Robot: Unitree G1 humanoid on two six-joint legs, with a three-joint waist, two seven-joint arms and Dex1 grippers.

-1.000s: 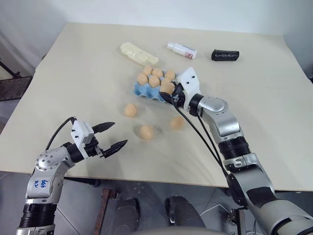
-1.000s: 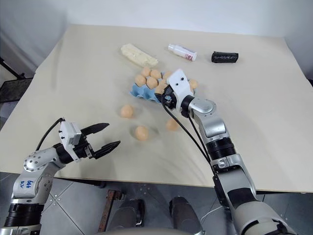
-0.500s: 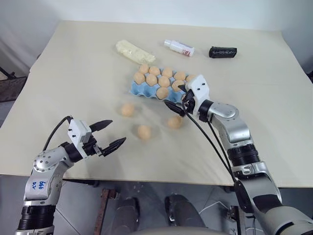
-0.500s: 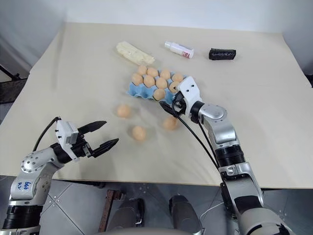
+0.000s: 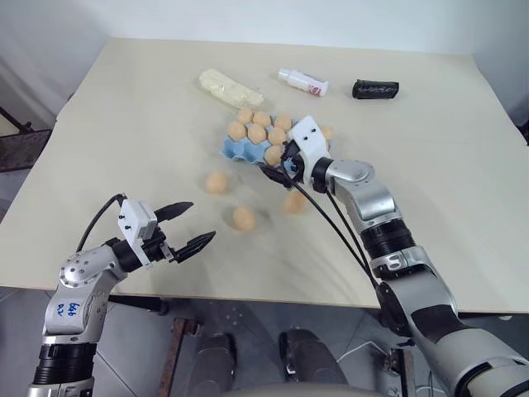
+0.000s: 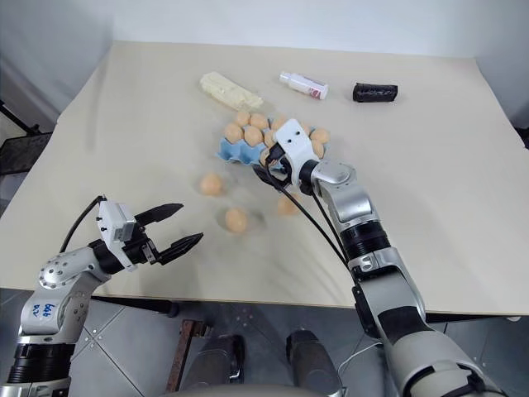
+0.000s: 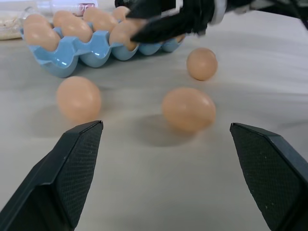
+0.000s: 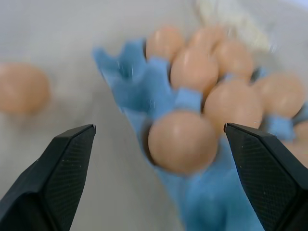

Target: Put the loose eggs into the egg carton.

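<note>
Right tool (image 5: 277, 169) gaped wide at the near edge of the egg carton (image 5: 240, 151), frame centre, holding nothing. Three loose eggs (image 5: 243, 218) lay just below it on the bench (image 5: 124, 124). Left tool (image 5: 183, 227) wide, empty, lower left.

You worked at a lab-style test bench: bare beige table (image 5: 124, 124), grey tiled floor (image 5: 149, 347), plain white wall (image 5: 248, 16) at frame top.
</note>
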